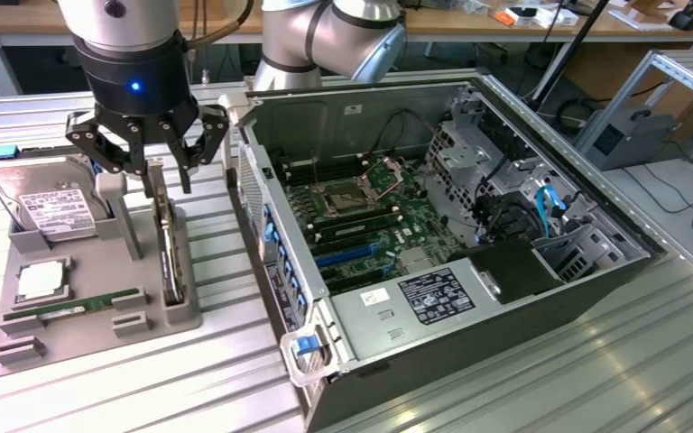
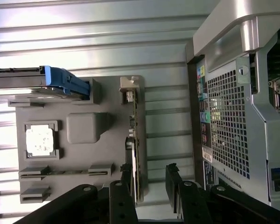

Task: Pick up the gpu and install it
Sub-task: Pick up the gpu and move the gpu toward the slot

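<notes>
The gpu [image 1: 173, 257] is a thin dark card standing on edge in a slot of the grey holder tray [image 1: 94, 338], on the exterior view's left. My gripper [image 1: 169, 180] hangs just above the card's nearer half, open, holding nothing. In the wrist view the gpu [image 2: 134, 140] runs as a narrow strip along the tray [image 2: 84, 128]. Its near end lies between my gripper's [image 2: 149, 170] two black fingers, close to one fingertip [image 2: 127, 169] and well apart from the other. The open computer case [image 1: 443, 225] with its green motherboard [image 1: 359, 212] lies beside the tray.
On the same tray stand a silver hard drive [image 1: 51, 203] with a blue bracket [image 2: 65, 81], a square processor [image 1: 40, 281] and a slim green memory stick [image 1: 76, 307]. The case's perforated rear wall [image 2: 228, 121] rises close beside the tray. The table is ribbed metal.
</notes>
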